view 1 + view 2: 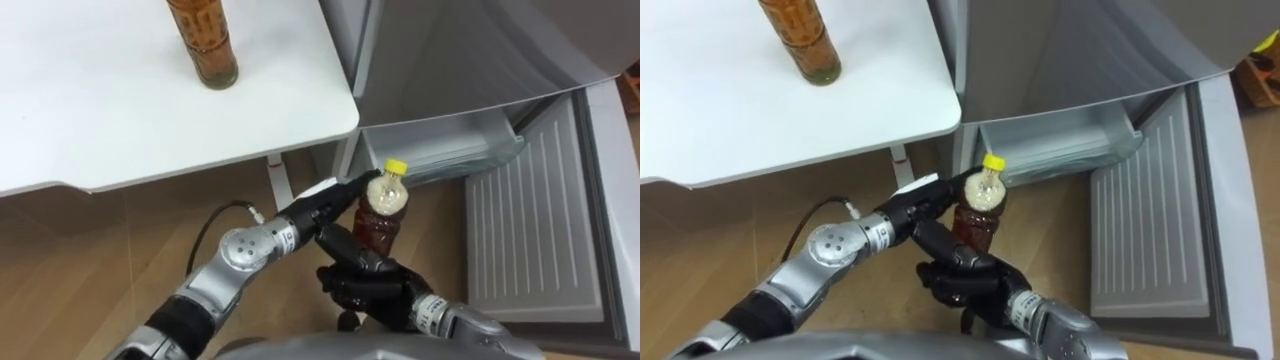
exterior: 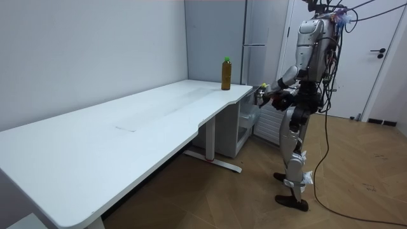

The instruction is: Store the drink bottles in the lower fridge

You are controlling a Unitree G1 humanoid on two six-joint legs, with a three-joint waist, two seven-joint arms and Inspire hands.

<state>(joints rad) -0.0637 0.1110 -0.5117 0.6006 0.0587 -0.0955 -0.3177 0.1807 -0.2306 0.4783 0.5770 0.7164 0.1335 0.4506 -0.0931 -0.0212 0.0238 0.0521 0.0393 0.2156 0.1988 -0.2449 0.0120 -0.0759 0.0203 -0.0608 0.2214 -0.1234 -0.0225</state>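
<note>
Yellow-capped and filled with brown drink, the bottle [image 1: 383,215] is upright in the air just off the table's [image 1: 120,110] corner, in front of the open fridge. The right hand [image 1: 368,280] takes it from 6 o'clock, its dark fingers curled up around the bottle's lower half. The left hand [image 1: 315,212] comes in from 9 o'clock and meets the bottle's neck below the cap; it is open and does not grip there. A second bottle [image 1: 205,45] waits on the table at 11 o'clock, well apart from both hands.

The step in hand looks like the carry: one drink is lifted and not yet stowed. The lower fridge compartment [image 1: 440,150] lies at 1 o'clock from the bottle, its door [image 1: 530,230] swung wide at 3 o'clock. In the room view the robot stands upright at the table's end, and the compartment sits low near the floor. The next move probably calls for bending down, keeping the bottle upright and lifting it over the compartment's front edge before letting go
</note>
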